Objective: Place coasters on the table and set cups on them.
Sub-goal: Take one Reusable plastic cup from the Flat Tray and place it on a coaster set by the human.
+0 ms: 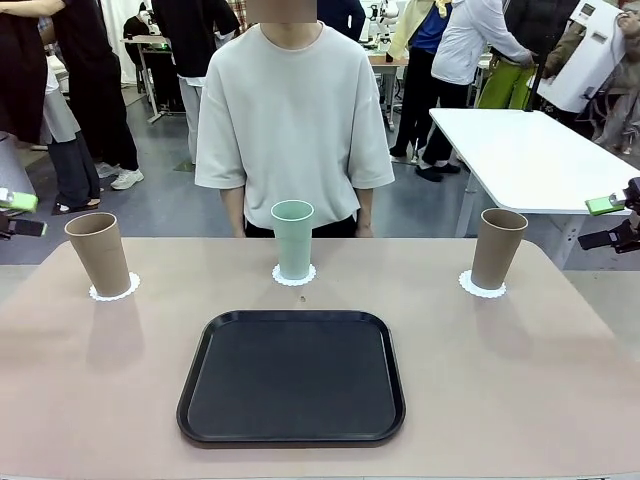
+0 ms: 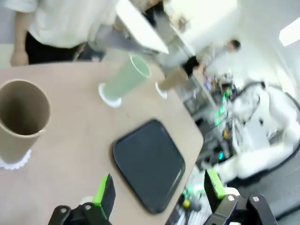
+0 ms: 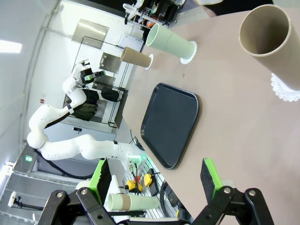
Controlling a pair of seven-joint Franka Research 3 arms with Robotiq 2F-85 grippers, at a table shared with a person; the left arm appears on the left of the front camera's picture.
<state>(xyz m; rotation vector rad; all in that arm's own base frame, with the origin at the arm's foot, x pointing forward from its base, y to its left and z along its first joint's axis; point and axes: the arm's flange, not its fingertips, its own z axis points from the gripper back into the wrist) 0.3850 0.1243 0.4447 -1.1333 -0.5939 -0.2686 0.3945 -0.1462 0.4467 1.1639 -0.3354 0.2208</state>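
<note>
Cups [image 1: 293,238] all sit on coasters [image 1: 114,291]; task looks done. Both end effectors [image 2: 157,192] [image 3: 157,176] spread, empty; just retract.

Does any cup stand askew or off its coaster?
Nothing stands out. The mint cup and both tan cups stand upright, each on its coaster, behind the empty black tray.

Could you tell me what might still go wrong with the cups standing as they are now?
The left brown cup stands upright on its doily, but a bump might tip it. Both open grippers, left and right, flank the outer cups; a careless sweep inward could knock the right brown cup.
</note>
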